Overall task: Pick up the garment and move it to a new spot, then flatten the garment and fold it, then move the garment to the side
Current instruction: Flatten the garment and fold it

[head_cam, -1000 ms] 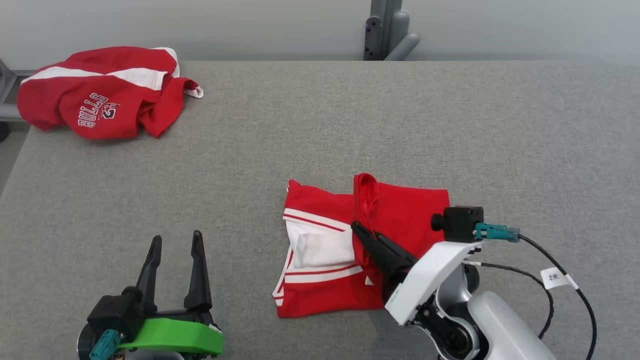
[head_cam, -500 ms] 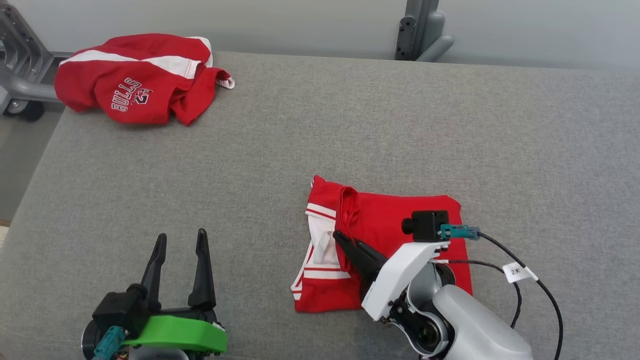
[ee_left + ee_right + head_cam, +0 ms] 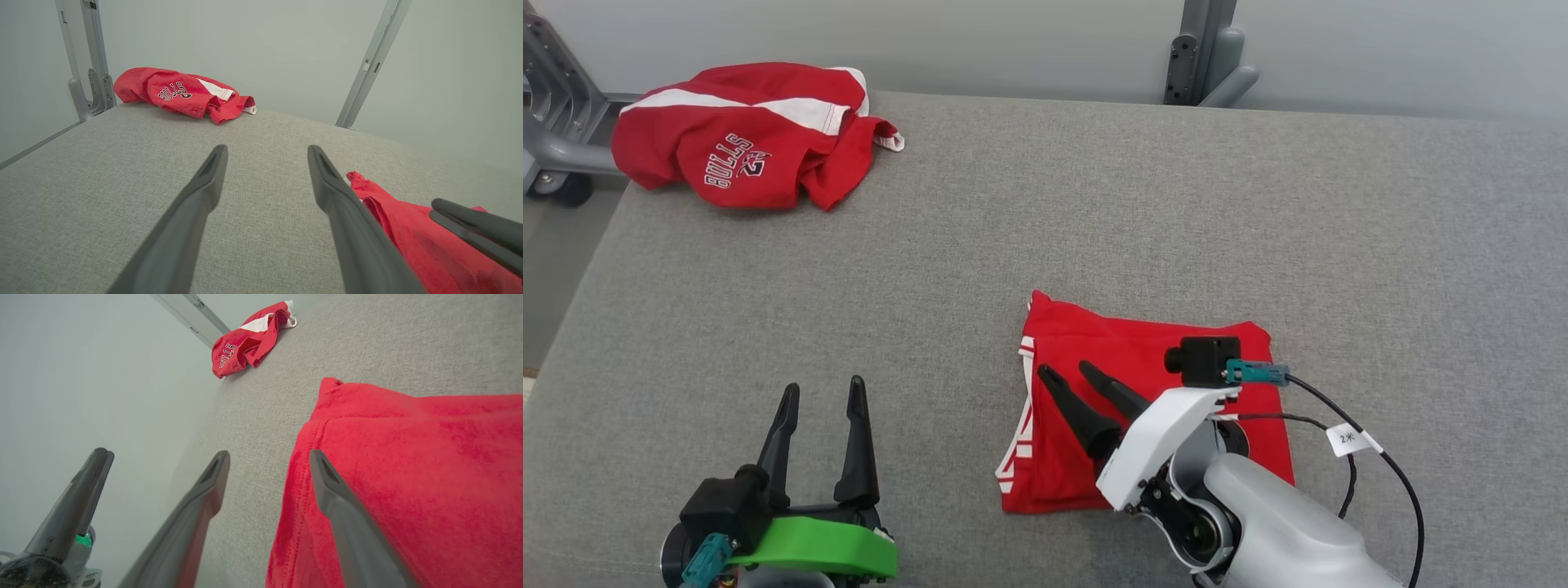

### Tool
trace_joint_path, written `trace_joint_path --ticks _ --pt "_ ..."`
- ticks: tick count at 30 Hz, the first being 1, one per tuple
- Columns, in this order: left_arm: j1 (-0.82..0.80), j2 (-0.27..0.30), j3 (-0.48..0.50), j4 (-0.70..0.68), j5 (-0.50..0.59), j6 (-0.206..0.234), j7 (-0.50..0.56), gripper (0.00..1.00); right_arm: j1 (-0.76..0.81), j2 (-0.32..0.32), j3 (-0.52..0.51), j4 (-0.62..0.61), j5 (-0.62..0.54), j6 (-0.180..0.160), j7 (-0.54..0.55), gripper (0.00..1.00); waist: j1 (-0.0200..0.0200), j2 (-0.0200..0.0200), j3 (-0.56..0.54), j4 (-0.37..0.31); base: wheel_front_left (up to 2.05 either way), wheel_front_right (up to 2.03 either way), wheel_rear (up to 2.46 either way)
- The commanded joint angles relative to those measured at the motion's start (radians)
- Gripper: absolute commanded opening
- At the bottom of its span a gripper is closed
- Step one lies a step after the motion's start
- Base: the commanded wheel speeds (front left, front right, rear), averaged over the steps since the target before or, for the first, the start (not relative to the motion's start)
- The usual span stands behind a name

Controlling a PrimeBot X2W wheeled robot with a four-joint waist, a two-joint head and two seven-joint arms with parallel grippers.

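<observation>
A folded red garment (image 3: 1094,351) with white trim lies flat on the grey table (image 3: 1094,212), right of centre near the front. My right gripper (image 3: 1066,371) hovers open just over its left part, with nothing between the fingers. In the right wrist view the folded garment (image 3: 408,457) spreads under the right finger, its left edge between the two fingers. My left gripper (image 3: 821,396) stands open and empty at the front left, well apart from the cloth. The left wrist view shows the folded garment (image 3: 408,232) at the lower right, beside my right gripper's fingers (image 3: 474,224).
A second red garment (image 3: 743,135) with white panels and "BULLS" lettering lies crumpled at the table's far left corner. A grey metal post (image 3: 1201,49) stands behind the far edge, and a frame with a wheel (image 3: 560,184) is off the left side.
My right gripper has carried the garment's top layer leftwards over the white panel, then opened and let it go. The garment now lies folded, red side up. The camera view also shifted.
</observation>
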Motion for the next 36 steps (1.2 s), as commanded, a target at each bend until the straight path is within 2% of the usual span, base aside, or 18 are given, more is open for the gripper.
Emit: trace_joint_path --ticks 1,7,12,23,30,36 --pt "0.005 -0.001 0.001 0.000 0.004 -0.003 0.001 1.00 -0.016 -0.002 0.004 0.009 0.001 0.000 -0.022 1.00 0.0000 0.0066 -0.003 -0.004 0.00 0.00 0.00" --pt "0.018 -0.001 -0.003 -0.008 0.006 0.001 0.001 1.00 -0.066 -0.003 -0.021 0.077 -0.136 0.000 -0.132 1.00 0.0000 0.0066 -0.014 -0.020 0.00 0.00 0.00" --pt "0.020 -0.001 -0.005 -0.002 0.010 -0.008 0.001 1.00 -0.061 -0.009 -0.113 0.071 -0.266 0.000 -0.160 1.00 0.0000 0.0066 -0.025 -0.042 0.00 0.00 0.00" --pt "0.021 -0.008 0.014 0.001 0.038 -0.012 0.001 1.00 0.148 -0.007 -0.515 -0.206 -0.704 0.000 -0.161 1.00 0.0000 0.0066 -0.052 -0.099 0.00 0.00 0.00" --pt "0.032 -0.015 0.048 -0.011 0.058 -0.014 0.001 1.00 0.276 -0.002 -0.653 -0.333 -0.814 0.000 -0.161 1.00 0.0000 0.0066 -0.064 -0.123 0.00 0.00 0.00" --pt "0.050 -0.025 0.077 -0.022 0.065 -0.013 0.001 1.00 0.367 -0.001 -0.718 -0.407 -0.806 0.000 -0.161 1.00 0.0000 0.0066 -0.071 -0.137 0.00 0.00 0.00"
